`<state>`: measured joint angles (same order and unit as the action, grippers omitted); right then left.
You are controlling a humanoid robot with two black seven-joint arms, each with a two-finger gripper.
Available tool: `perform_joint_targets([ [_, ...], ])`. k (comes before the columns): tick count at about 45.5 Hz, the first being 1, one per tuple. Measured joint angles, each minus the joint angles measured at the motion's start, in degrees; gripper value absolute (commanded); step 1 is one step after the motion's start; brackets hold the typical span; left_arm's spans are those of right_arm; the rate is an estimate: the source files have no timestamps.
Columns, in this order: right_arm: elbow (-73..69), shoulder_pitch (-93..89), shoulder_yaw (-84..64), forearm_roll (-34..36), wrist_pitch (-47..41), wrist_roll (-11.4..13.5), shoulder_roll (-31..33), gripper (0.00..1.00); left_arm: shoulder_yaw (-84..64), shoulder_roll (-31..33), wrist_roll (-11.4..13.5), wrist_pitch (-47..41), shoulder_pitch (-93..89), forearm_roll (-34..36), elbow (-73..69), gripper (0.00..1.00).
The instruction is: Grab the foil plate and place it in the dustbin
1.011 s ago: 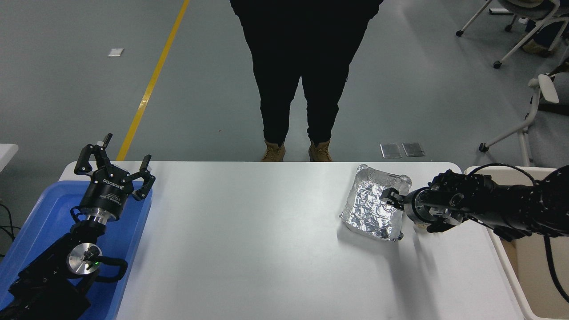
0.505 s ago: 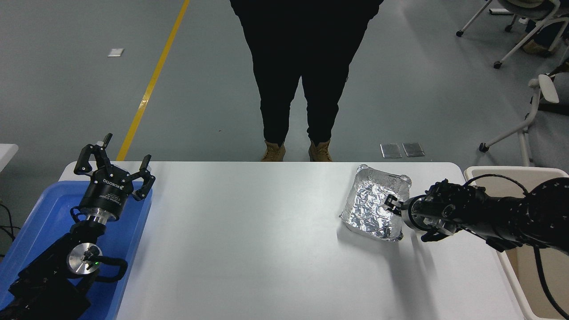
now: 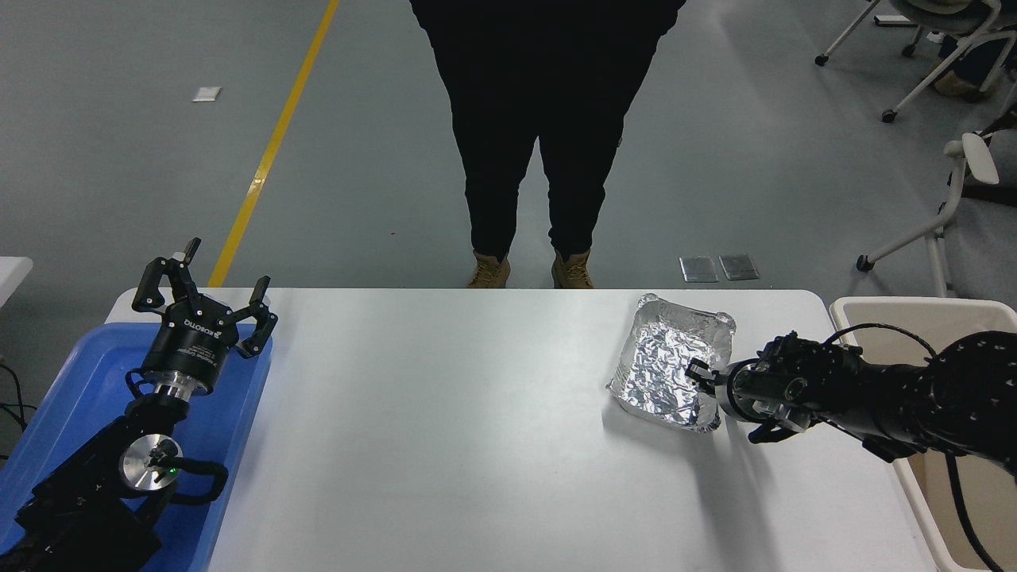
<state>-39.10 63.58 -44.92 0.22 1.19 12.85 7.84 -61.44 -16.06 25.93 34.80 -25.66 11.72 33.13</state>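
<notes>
Grasping is the step in hand: the right gripper [image 3: 709,389] straddles the near-right rim of the foil plate [image 3: 671,361], fingers spread, not yet pinching. Plate rests on the tabletop [image 3: 445,413]. Next: pinch, lift, carry right to the dustbin [image 3: 898,311].

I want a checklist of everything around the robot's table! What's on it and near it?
Surface: white table, mostly bare.
Job's things: foil plate sits on the table at the far right; dustbin stands just past the table's right edge.
Clutter: blue tray at the table's left end, under the parked arm.
Grippers: left gripper open, parked above the tray; right gripper at the plate's right rim, grip unclear.
Cables: black cable loops along the right arm over the bin.
Surroundings: person standing at the far side; yellow floor line; chairs at upper right.
</notes>
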Motion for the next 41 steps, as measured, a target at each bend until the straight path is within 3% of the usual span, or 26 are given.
perform_joint_targets([
  [27,-2.98,3.74,0.01,0.83,-0.28,0.06,0.77,0.00,0.00,0.03,0.00,0.03,0.00,0.00,0.00,0.98],
  [41,-12.75,13.91,-0.09,0.89,-1.29,0.23,9.05,0.00,0.00,0.03,0.00,0.03,0.00,-0.02,0.01,0.98],
])
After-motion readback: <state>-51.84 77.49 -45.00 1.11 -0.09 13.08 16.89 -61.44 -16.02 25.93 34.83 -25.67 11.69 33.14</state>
